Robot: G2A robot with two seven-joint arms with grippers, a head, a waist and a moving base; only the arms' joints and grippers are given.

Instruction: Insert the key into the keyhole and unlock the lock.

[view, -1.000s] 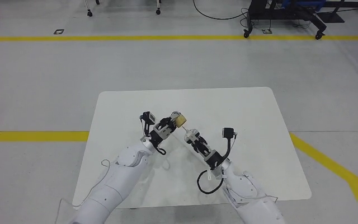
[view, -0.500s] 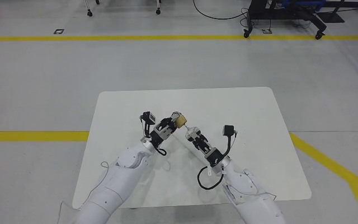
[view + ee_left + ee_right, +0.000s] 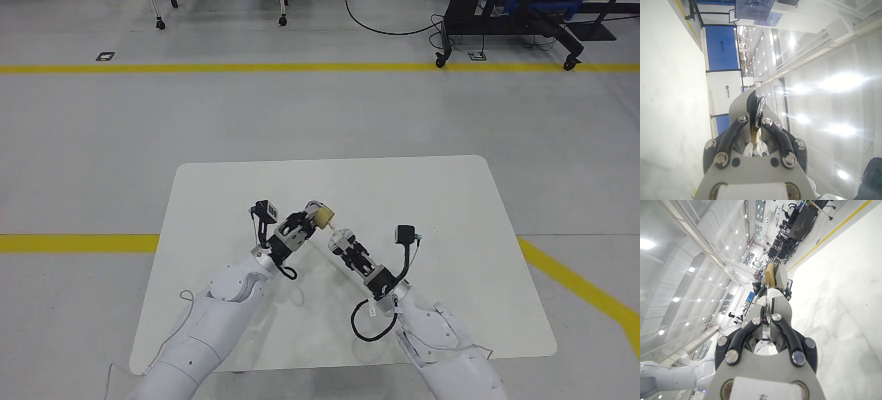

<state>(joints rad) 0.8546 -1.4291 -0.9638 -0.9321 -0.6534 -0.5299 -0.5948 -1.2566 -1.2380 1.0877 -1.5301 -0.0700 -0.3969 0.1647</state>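
Observation:
A brass padlock (image 3: 321, 214) hangs above the white table (image 3: 440, 190), with my left gripper (image 3: 305, 222) shut on it. In the left wrist view the lock's brass body (image 3: 754, 135) and silver shackle (image 3: 761, 107) sit between the closed fingers of the left gripper (image 3: 758, 106). My right gripper (image 3: 340, 240) is just beside the lock, shut on the key (image 3: 330, 229). In the right wrist view the right gripper (image 3: 770, 293) points the key's tip (image 3: 769, 286) at the keyhole face of the padlock (image 3: 769, 275). How deep the key sits I cannot tell.
Both grippers meet over the middle of the table. Yellow floor lines (image 3: 300, 68) run beyond the far edge and along both sides. A dark wheeled frame (image 3: 510, 25) stands on the floor far behind.
My right gripper has shifted slightly toward the padlock with the key. The left gripper and lock have stayed almost still.

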